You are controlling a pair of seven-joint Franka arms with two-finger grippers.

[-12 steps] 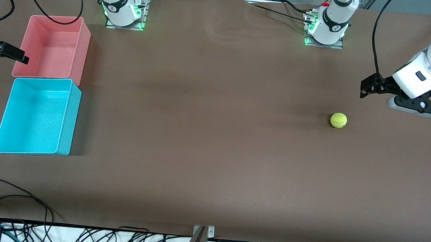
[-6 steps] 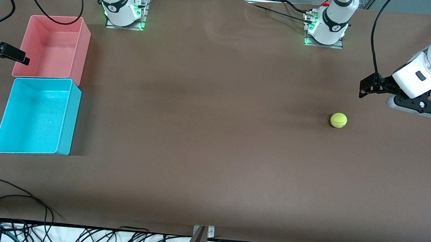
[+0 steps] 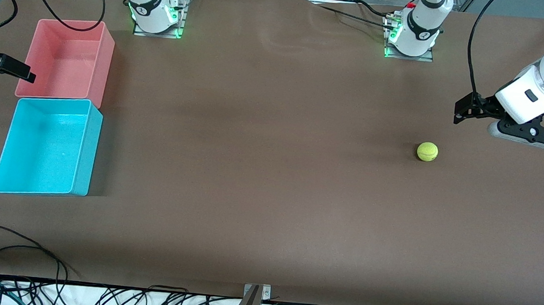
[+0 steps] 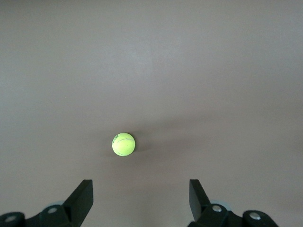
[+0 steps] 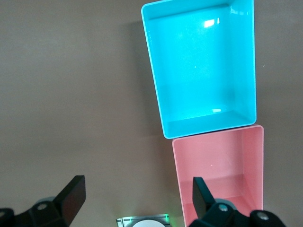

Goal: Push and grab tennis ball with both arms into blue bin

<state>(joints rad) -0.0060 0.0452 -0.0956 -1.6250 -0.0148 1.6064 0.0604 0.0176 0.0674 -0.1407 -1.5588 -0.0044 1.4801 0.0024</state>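
The left gripper hangs spread wide and empty above the table, tennis ball resting near its end. The right gripper, also gaping and empty, waits over the pink bin's rim, blue bin adjoining.

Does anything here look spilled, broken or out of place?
Nothing stands out. The tennis ball sits alone on the table, and the blue bin and pink bin stand upright, side by side, both empty.

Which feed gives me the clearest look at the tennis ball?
The left wrist view: the tennis ball sits unobstructed with its seam visible. The front view shows it smaller on the table; the right wrist view misses it.
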